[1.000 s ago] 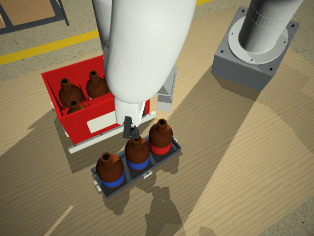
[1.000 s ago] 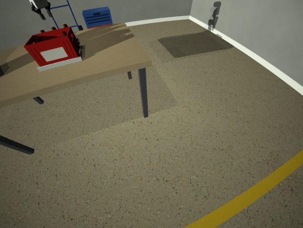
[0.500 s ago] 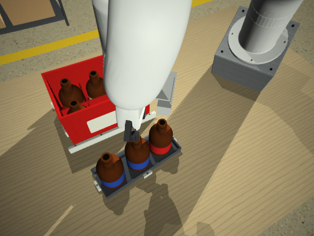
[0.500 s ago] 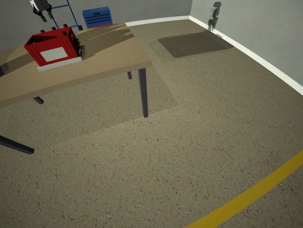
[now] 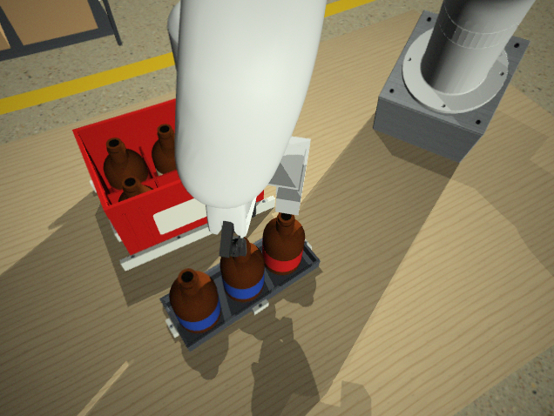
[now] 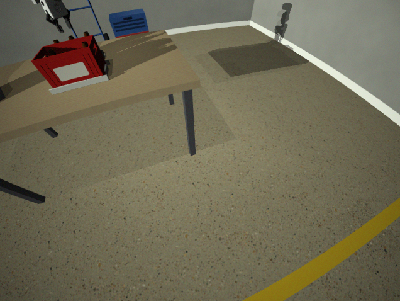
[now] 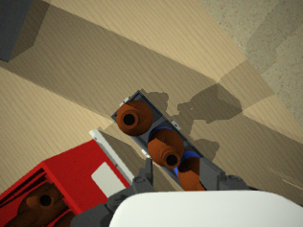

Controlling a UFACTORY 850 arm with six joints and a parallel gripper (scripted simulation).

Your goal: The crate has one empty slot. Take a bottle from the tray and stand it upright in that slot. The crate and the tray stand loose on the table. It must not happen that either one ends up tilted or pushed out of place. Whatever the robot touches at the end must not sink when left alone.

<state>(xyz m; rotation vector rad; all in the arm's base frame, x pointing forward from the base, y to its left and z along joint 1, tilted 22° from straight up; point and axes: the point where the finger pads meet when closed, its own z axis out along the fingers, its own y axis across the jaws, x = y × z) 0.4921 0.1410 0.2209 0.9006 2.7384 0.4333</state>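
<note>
A grey tray (image 5: 241, 295) on the table holds three upright brown bottles: a blue-banded one (image 5: 194, 300) on the left, a blue-banded one (image 5: 242, 270) in the middle and a red-banded one (image 5: 282, 244) on the right. The red crate (image 5: 134, 187) stands just behind the tray. Three bottles show in it; the arm hides its other slots. My gripper (image 5: 233, 244) is open and empty, hanging above the tray over the middle bottle. In the wrist view my gripper (image 7: 175, 170) is over the tray's bottles (image 7: 165, 148). The exterior view shows my gripper (image 6: 58, 22) behind the crate (image 6: 69, 63).
The arm's grey base block (image 5: 448, 93) stands at the back right of the table. The table's edge and leg (image 6: 188, 119) are near the crate's side. A blue cabinet (image 6: 128, 21) stands on the floor behind the table.
</note>
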